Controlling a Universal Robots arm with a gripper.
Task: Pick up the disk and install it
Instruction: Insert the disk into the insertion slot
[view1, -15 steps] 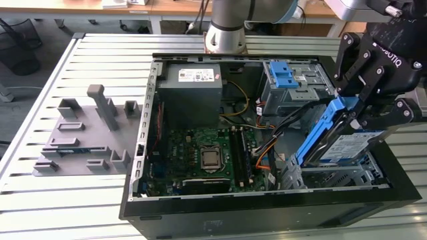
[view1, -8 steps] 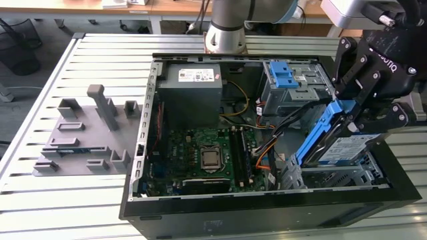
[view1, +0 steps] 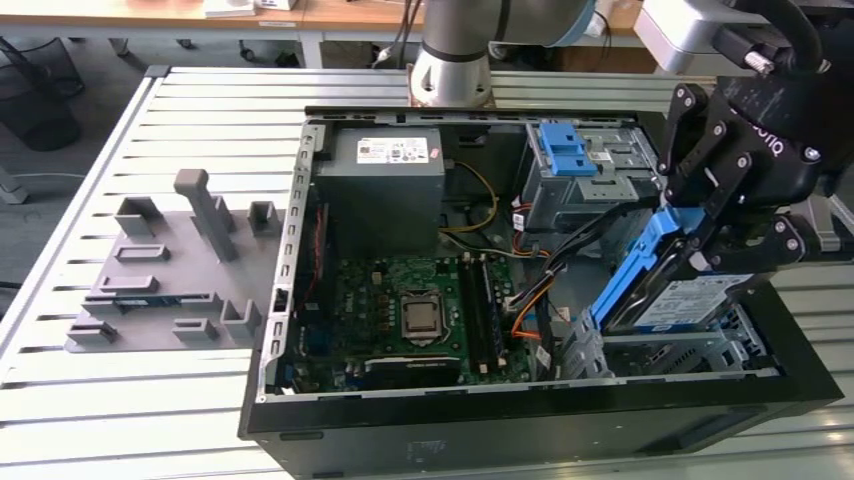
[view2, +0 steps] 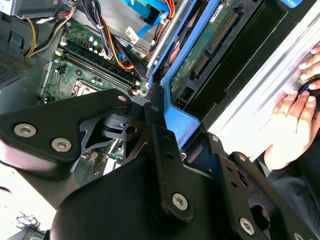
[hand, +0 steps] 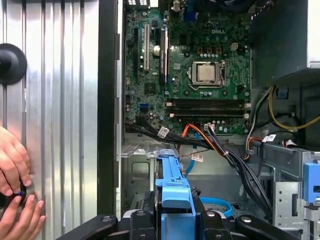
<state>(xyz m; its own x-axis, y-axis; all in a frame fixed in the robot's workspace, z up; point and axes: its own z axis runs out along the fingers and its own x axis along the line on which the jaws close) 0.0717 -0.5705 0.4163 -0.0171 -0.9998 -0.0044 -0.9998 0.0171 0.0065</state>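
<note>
Over the exterior view's near right corner of the open computer case (view1: 287, 330), the gripper (view1: 727, 245) is clamped on the disk (view1: 681, 300), one finger on each side. The disk hangs steeply tilted, its blue bracket (view1: 627, 270) facing the exterior view's left and its labelled face toward the near side. Its lower edge sits just at the top rim of the metal drive cage (view1: 667, 355), which is open upward beneath it.

Room is tight on both sides. The case's black right wall (view1: 787, 340) runs close beside the cage. To the left, a bundle of black and orange cables (view1: 534, 290) drapes between the cage and the motherboard (view1: 414, 310). Beyond the disk, on the far side, stands the upper bay with its light-blue latch (view1: 567, 150), and further left is the grey power-supply box (view1: 387, 185).

In the first wrist view the bracket's blue edge (hand: 172, 190) lines up with the cage opening, with cables close beside it. In the second wrist view the disk's green circuit side (view2: 200, 55) faces the camera, with the case wall just beside it.

On the slatted table (view1: 200, 120), well apart to the left, lies a grey fixture block (view1: 167, 270). A person's hands (hand: 12, 165) rest on the table outside the case wall, touching a small dark round object (hand: 15, 197).
</note>
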